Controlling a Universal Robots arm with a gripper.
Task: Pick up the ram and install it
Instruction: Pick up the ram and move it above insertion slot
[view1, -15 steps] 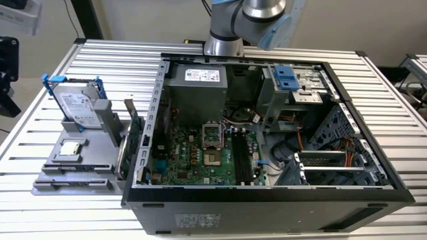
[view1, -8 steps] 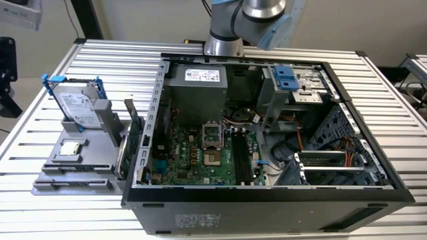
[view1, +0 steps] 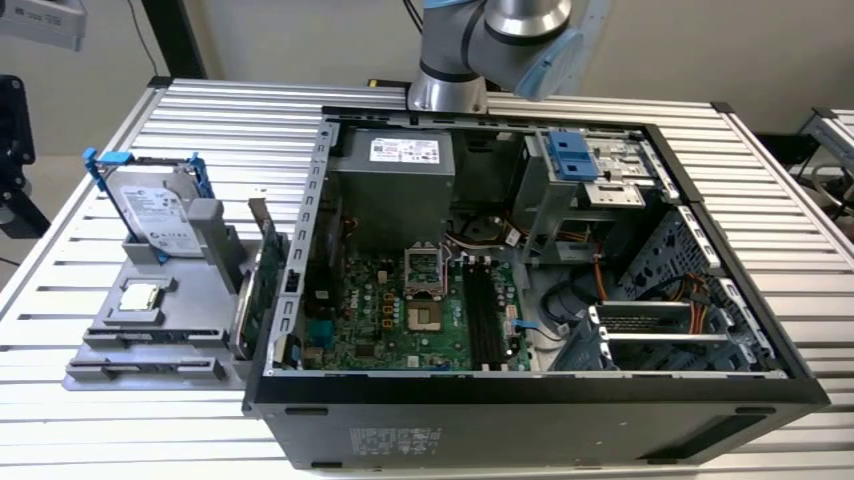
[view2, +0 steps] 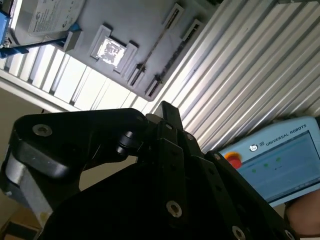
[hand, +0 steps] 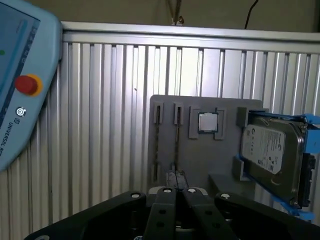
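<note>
Exterior view: ram (view1: 244, 310) on edge in a grey tray (view1: 147, 365), at nine o'clock from the open computer case (view1: 534, 415), a bigger card (view1: 274, 265) between them; hard drive (view1: 150, 210) at twelve o'clock from the chip (view1: 140, 297), all on a ribbed metal table (view1: 80, 440). Second wrist view: gripper (view2: 165, 107) with jaws closed on nothing, apart from the tray; control tablet (view2: 280, 165) nearby. First wrist view: ram (hand: 177, 145) slotted just beside the chip, untouched.

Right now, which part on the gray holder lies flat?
The square silver processor chip. The hard drive stands upright and the green expansion card stands on edge.
</note>
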